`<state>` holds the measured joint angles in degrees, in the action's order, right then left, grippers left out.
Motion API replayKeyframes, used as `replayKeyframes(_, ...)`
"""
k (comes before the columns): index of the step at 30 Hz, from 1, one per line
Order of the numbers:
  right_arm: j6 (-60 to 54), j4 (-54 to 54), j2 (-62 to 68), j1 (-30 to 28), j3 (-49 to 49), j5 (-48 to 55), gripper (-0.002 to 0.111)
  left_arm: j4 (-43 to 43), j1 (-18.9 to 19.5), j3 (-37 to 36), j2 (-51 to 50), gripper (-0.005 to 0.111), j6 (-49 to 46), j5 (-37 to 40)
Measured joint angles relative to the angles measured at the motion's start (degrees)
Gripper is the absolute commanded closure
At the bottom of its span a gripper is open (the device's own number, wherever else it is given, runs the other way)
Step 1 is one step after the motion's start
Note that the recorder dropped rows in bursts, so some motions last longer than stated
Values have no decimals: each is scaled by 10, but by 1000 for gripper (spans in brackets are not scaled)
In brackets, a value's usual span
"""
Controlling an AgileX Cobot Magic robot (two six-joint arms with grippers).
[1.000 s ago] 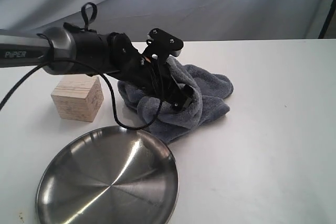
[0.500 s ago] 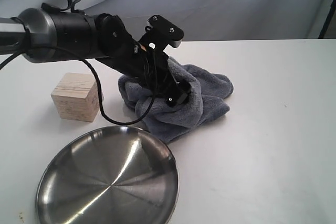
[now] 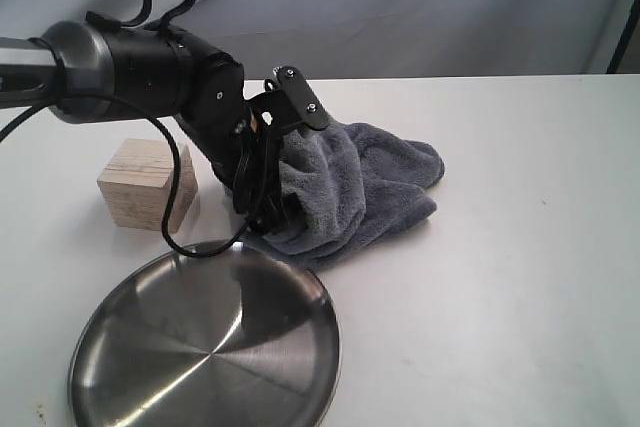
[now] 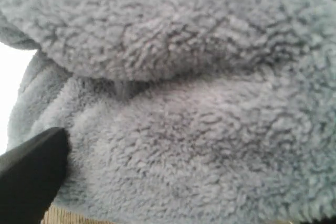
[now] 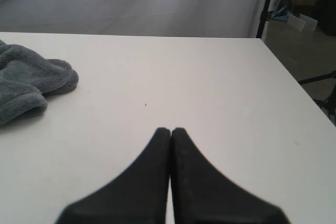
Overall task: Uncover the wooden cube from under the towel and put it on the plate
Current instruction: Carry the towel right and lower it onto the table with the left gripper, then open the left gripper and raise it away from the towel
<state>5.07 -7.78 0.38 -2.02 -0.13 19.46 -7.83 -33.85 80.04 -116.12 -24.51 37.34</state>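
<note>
Left hand (image 3: 268,209) angles steeply down, pushed into a raised fold of the towel (image 3: 370,182); right hand (image 5: 170,130) has its fingers pressed together.

my left arm (image 3: 120,72) reaches in from the left, wrist bent steeply down; left gripper (image 3: 262,205) jaws unreadable. right gripper (image 5: 170,131) fingertips pressed together.

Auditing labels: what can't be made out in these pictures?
left gripper open or shut: exterior view, buried in the towel; left wrist view, towel fills the picture.
wooden cube right edge: exterior view, behind cable.
plate near rim: exterior view, cut by frame.
</note>
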Motion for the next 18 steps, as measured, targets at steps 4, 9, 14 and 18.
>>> replayKeyframes(4, 0, 0, 0, 0, 0, 0, 108, -14, 0, 0, 7, 2, 10, 14)
replayKeyframes(9, 0, 0, 0, 0, 0, 0, 108, -18, 0, 0, 56, 2, 12, 24)
replayKeyframes(14, 0, 0, 0, 0, 0, 0, 108, -5, 0, 0, 118, 2, 12, 60)
replayKeyframes(18, 0, 0, 0, 0, 0, 0, 108, -11, 0, 0, 154, 2, 25, 76)
